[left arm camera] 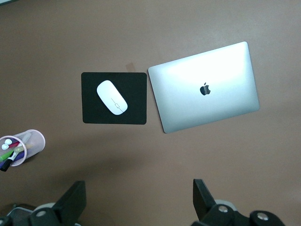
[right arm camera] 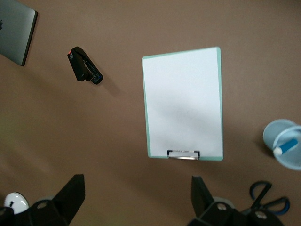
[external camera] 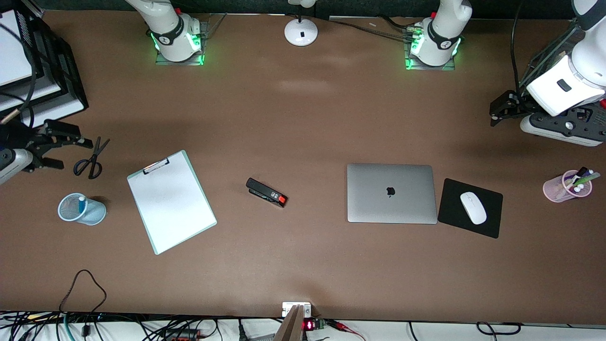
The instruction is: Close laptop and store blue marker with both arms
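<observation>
**Laptop shut, blue marker in cup, both grippers empty**

Laptop (external camera: pixel 391 193) lies flat on the table (external camera: pixel 303 118) with lid down, apple logo up, toward the left arm's end. Black mouse pad (external camera: pixel 487 215) just beside it, white mouse (external camera: pixel 473 208) on the pad. Pink cup (external camera: pixel 563 187) of mixed markers sits further toward the left arm's end, well apart from the pad.

Blue marker (external camera: pixel 81 203) stands in the light-blue mesh cup (external camera: pixel 80 210) at the right arm's end, white end showing at the rim. Scissors (external camera: pixel 90 160) lie near that cup, farther from the front camera. Clipboard (external camera: pixel 171 201) with white sheet lies between cup and black stapler (external camera: pixel 266 192); stapler is between clipboard and laptop.

Left gripper (external camera: pixel 494 111) is up over the table edge at the left arm's end, fingers (left arm camera: pixel 70 202) spread wide, holding nothing. Right gripper (external camera: pixel 75 142) hangs beside the scissors, fingers (right arm camera: pixel 70 193) spread apart too, nothing between them.
</observation>
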You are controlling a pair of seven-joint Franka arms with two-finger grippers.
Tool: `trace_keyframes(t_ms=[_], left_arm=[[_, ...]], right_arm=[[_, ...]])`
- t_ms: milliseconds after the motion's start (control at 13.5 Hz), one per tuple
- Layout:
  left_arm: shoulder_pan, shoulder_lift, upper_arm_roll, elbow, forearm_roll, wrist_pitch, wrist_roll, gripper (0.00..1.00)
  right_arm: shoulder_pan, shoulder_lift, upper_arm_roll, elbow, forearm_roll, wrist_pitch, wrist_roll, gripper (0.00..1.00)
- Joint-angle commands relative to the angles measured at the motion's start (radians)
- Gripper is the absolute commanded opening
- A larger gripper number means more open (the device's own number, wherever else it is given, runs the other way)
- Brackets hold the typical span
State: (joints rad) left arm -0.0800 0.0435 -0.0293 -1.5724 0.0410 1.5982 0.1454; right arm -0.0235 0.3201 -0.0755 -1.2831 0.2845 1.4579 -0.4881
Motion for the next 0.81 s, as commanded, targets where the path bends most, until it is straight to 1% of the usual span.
trace_keyframes(t_ms=[0, 222, 444, 739], left_arm=[[-0.011, -0.001, 0.011, 0.018, 0.016, -0.021, 0.019, 1.00], [-0.011, 0.001, 0.011, 0.020, 0.017, -0.020, 0.020, 1.00], [-0.011, 0.001, 0.011, 0.020, 0.016, -0.020, 0.020, 1.00], [-0.011, 0.001, 0.011, 0.020, 0.016, -0.021, 0.020, 1.00]], right_arm=[[0.013, -0.046, 0.000, -0.039, -0.044, -0.042, 0.127, 1.00], [0.049, -0.085, 0.003, -0.047, -0.102, -0.068, 0.261, 1.00], [0.079, -0.130, 0.003, -0.079, -0.120, -0.097, 0.406, 1.00], [0.120, -0.206, 0.005, -0.160, -0.211, -0.085, 0.460, 1.00]])
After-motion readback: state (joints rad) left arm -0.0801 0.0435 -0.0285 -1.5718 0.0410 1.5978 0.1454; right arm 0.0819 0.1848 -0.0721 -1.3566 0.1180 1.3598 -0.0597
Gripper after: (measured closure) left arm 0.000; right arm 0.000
